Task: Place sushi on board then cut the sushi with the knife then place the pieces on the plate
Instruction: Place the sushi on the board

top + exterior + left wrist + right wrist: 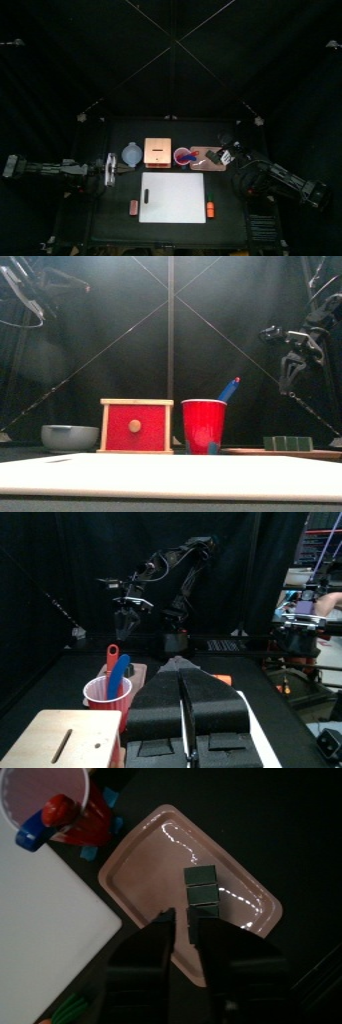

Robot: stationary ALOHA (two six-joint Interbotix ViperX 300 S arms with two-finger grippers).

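Fingertips of the right gripper are apart with nothing between them. They hover above the pink tray, which sits at 1 o'clock from the white board. The sushi roll, a short row of dark green blocks, lies flat on the tray just past the fingertips. Its long axis is in line with the fingers and diagonal to the tray's sides, running roughly from 10 to 4 o'clock in the top view. At 9 o'clock from the tray stands the red cup with a blue knife in it. The left gripper, clenched and empty, rests at 10 o'clock from the board.
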